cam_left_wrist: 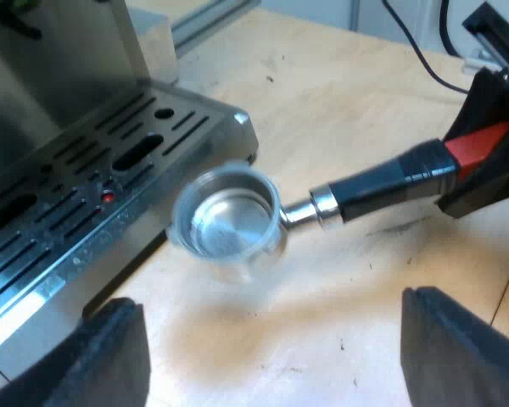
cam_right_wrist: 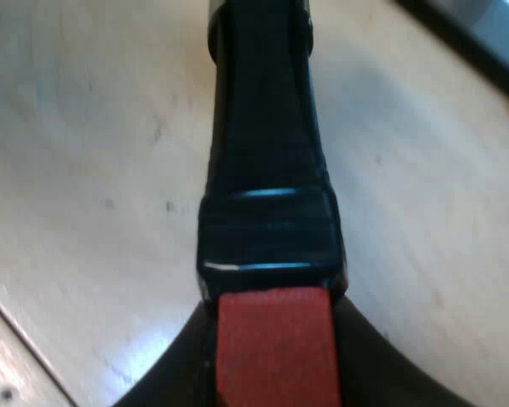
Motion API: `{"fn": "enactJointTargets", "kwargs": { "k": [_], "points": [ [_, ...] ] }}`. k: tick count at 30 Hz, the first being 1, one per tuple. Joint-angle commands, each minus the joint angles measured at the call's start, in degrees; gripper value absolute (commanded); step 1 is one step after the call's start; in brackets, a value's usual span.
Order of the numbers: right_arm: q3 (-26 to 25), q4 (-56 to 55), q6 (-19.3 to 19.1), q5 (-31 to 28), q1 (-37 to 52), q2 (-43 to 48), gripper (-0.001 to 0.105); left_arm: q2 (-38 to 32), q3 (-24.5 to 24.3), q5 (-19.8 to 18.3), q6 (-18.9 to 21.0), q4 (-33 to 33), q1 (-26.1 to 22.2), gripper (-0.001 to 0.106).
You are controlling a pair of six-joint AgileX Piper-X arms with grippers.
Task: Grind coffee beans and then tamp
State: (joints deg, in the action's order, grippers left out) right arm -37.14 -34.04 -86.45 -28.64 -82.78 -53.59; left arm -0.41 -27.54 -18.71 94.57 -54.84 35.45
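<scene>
Now we are gripping the holder (cam_left_wrist: pixel 233 222) by its red-ended handle (cam_right_wrist: pixel 271 220) with our right gripper (cam_right_wrist: pixel 276 356), its fingers closed around it. The holder's basket (bare metal inside) is sitting just beside the drip tray (cam_left_wrist: pixel 110 161) of the espresso machine (cam_left_wrist: pixel 59 76), over the wooden table (cam_left_wrist: pixel 348 76). Our left gripper (cam_left_wrist: pixel 271 356) is hovering near that tray, fingers spread wide, gripping nothing.

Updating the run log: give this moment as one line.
left gripper open | right gripper shut on metal holder handle | holder empty, beside espresso machine
</scene>
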Motion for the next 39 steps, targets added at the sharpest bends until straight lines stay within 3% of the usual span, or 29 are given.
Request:
{"fn": "enactJointTargets", "kwargs": {
  "k": [1,5,10,18,26,39],
  "points": [
    [1.81,3.64,-0.41,-0.62,-0.06,0.62,0.000,-4.79,-0.21,0.76,0.16,0.01,0.24,0.064],
    [6.80,10.25,-0.41,-0.02,2.54,0.66,0.000,-4.79,-0.21,0.76,0.26,0.01,0.24,0.064],
    [11.56,17.85,-0.41,6.61,7.13,0.66,0.000,-4.79,-0.21,0.76,0.26,0.01,0.24,0.064],
    [17.59,24.40,-0.88,6.82,11.37,0.76,0.000,-2.74,1.13,1.08,0.26,2.51,0.24,0.064],
    [18.13,25.49,-0.88,8.28,11.34,-2.34,0.000,1.75,2.18,0.96,0.26,4.59,0.24,0.064],
    [18.13,28.46,-0.78,8.28,11.34,-8.19,0.000,17.30,2.27,0.96,-0.16,6.04,0.24,0.064]
  ]
}}
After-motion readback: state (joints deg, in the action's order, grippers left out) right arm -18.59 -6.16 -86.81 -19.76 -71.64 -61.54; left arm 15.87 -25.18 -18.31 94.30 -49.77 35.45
